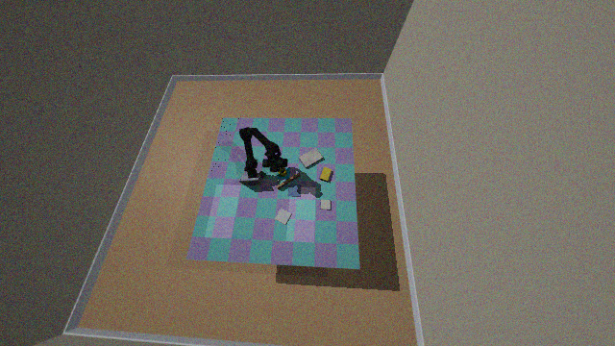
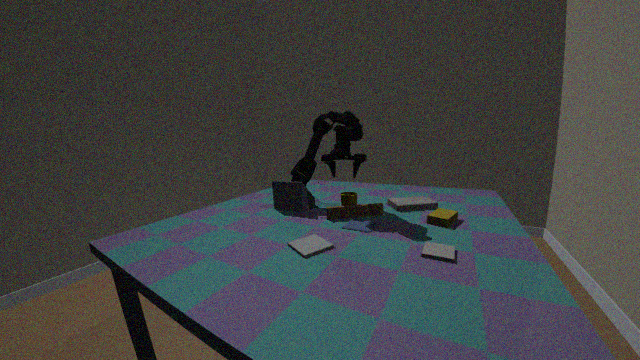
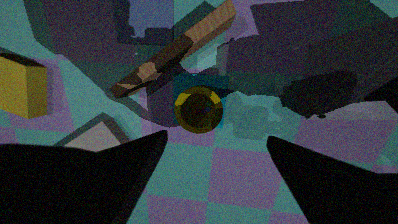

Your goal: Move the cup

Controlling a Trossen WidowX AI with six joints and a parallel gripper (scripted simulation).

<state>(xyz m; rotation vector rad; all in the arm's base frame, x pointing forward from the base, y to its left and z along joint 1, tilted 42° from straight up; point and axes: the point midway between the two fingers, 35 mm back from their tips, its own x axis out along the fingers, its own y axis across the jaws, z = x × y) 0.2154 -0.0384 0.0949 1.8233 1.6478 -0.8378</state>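
The yellow cup [image 1: 282, 171] [image 2: 349, 198] [image 3: 199, 125] stands upright on the teal-blue pad [image 3: 185, 81], behind the wooden bar as seen in the exterior view. Its inside is dark, with a small bluish spot; the marbles cannot be made out clearly. The other pad, blue-violet [image 1: 294, 192] [image 2: 357, 227] [image 3: 151, 17], lies across the bar from the cup, partly in shadow, with nothing seen on it. My gripper [image 2: 344, 177] [image 3: 215, 137] is wide open and empty, above the cup and clear of its rim.
The wooden bar [image 1: 288, 181] [image 2: 355, 212] [image 3: 210, 25] lies between the two pads. A yellow block [image 1: 326, 174] [image 2: 442, 217] [image 3: 15, 87] and a large pale slab [image 1: 311, 158] [image 2: 413, 203] lie to the side. Two small pale tiles [image 1: 283, 216] [image 2: 311, 245] lie farther from the arm.
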